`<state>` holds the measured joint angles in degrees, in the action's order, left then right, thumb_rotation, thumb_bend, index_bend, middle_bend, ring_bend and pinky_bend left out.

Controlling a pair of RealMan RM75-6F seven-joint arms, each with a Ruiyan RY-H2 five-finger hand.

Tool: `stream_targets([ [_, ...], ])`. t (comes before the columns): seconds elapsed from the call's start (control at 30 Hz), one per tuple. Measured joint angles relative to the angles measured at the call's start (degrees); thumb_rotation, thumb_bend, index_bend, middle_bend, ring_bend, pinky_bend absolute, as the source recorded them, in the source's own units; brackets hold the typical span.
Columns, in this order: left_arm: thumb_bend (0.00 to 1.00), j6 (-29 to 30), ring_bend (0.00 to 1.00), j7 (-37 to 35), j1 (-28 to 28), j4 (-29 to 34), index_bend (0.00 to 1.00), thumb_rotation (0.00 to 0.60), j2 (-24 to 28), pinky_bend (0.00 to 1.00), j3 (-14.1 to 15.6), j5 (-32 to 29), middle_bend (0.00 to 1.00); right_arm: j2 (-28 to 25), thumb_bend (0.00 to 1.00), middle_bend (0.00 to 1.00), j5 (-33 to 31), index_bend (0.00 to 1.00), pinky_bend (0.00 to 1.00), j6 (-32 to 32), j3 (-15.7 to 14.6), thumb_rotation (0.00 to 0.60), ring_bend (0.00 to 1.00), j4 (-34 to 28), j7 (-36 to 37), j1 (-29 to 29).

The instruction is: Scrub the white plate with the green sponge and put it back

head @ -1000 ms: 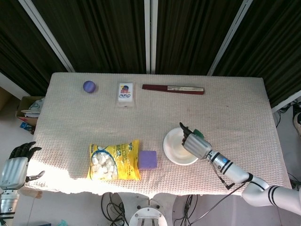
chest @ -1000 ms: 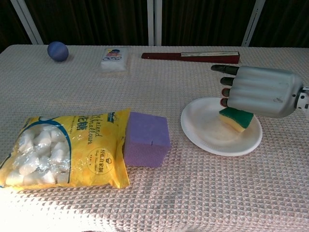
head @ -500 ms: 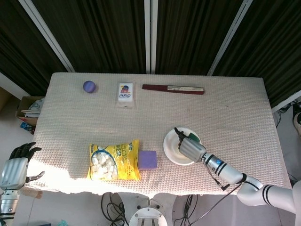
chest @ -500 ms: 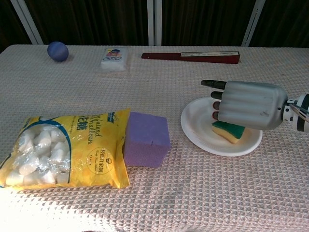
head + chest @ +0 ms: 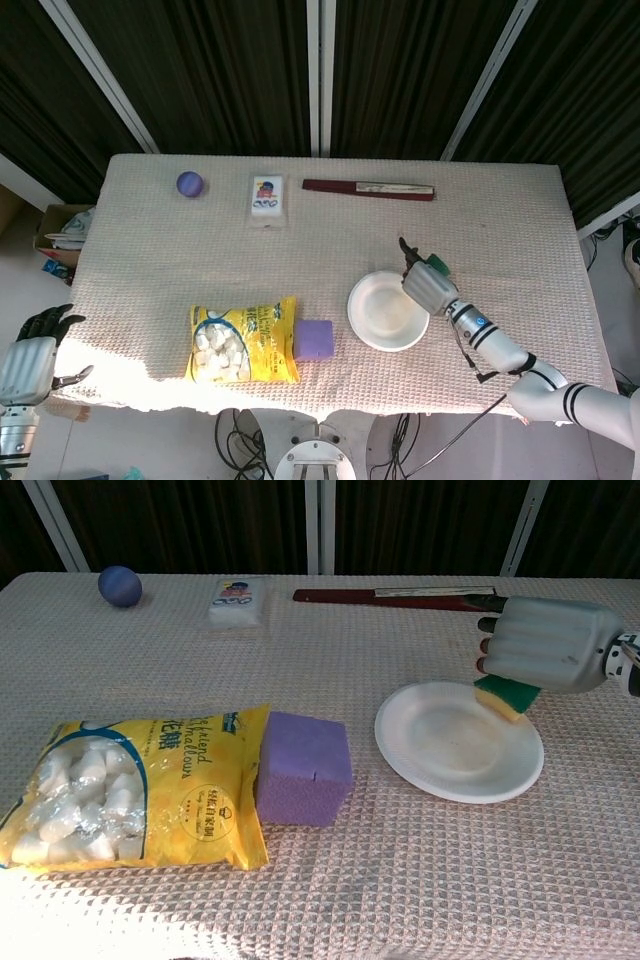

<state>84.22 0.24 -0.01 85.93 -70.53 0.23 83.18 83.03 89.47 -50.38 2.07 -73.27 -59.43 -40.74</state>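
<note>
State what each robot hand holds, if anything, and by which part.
The right robot hand holds the green sponge by its upper part, above the white plate's far rim. The left robot hand holds nothing.

Table cloth: woven waffle-texture fabric, matt, pinkish-beige. White plate: smooth, slight sheen, prob. plastic or paper, can't tell which. Green sponge: matt, soft foam w/ yellow layer under the green scrub face. Right hand: silver-grey ribbed shell, satin metal-look, dark fingers. Snack bag: glossy yellow plastic film, crinkled, clear window. Purple block: matt foam-like. Blue ball: matt. Left hand: same silver shell.
</note>
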Motion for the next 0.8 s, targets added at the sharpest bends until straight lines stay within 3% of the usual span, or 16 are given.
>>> stream_targets([
  [0.23,0.06,-0.19,0.11,0.39,-0.25,0.42,0.26,0.600,0.01,0.14,-0.05,0.32,0.13,-0.33,0.36,0.53,3.88,0.73,0.00,-0.99,-1.43,0.600,0.27,-5.00,2.49,-1.19],
  [0.5,0.06,-0.50,0.11,0.25,-0.22,0.34,0.26,0.600,0.00,0.14,-0.06,-0.02,0.13,2.45,0.36,0.53,6.28,0.73,0.00,1.26,-4.39,0.600,0.28,-3.68,1.89,-2.04],
  [0.8,0.06,-0.43,0.11,-0.26,-0.21,-0.34,0.26,0.600,-0.36,0.14,-0.05,0.20,0.13,1.82,0.36,0.53,2.76,0.74,0.00,1.31,-2.57,0.600,0.28,-1.92,-1.67,-1.33],
])
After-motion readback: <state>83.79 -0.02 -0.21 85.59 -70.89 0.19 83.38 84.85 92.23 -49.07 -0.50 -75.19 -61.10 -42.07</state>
